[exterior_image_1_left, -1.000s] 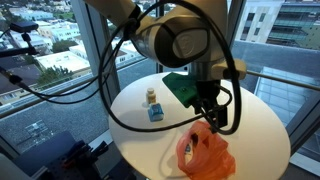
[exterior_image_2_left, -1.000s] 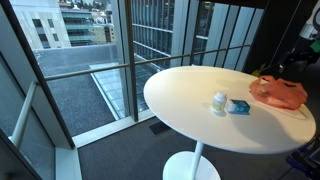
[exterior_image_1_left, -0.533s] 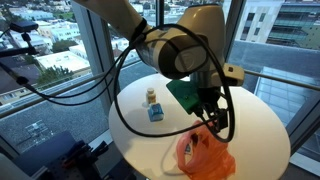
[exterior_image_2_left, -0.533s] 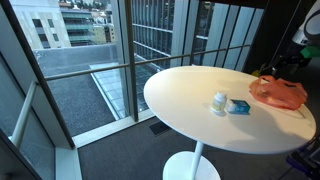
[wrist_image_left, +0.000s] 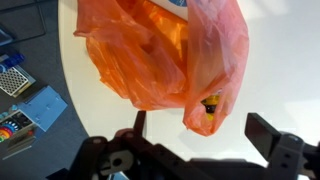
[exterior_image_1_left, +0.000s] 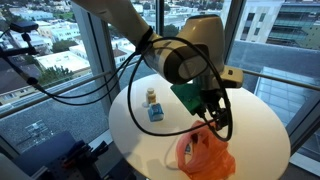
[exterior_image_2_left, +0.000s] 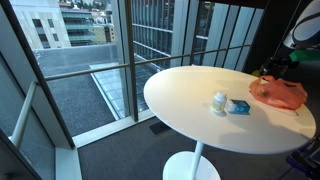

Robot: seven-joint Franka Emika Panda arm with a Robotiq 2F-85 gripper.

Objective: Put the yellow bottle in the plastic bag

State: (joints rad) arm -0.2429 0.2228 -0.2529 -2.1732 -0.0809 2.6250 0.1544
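Observation:
The orange plastic bag (wrist_image_left: 150, 50) lies crumpled on the white round table (wrist_image_left: 100, 115). The yellow bottle (wrist_image_left: 208, 108) shows through the bag's thin plastic, inside a fold at its near end. My gripper (wrist_image_left: 205, 135) hangs just above that end, open, one dark finger on each side of the fold and nothing between them. In both exterior views the bag (exterior_image_1_left: 205, 155) (exterior_image_2_left: 278, 93) sits near the table's edge. My gripper (exterior_image_1_left: 211, 110) hovers a little over it. The bottle is too small to make out there.
A small pale bottle (exterior_image_1_left: 151, 97) (exterior_image_2_left: 219, 101) and a small blue box (exterior_image_1_left: 156, 113) (exterior_image_2_left: 238, 107) stand together nearer the table's middle. Glass walls surround the table. The table's edge runs along the left of the wrist view, with floor clutter (wrist_image_left: 25, 100) below.
The arm has shifted and the gripper has come down slightly toward the bag. The jaws stay open; the bag and bottle have not moved.

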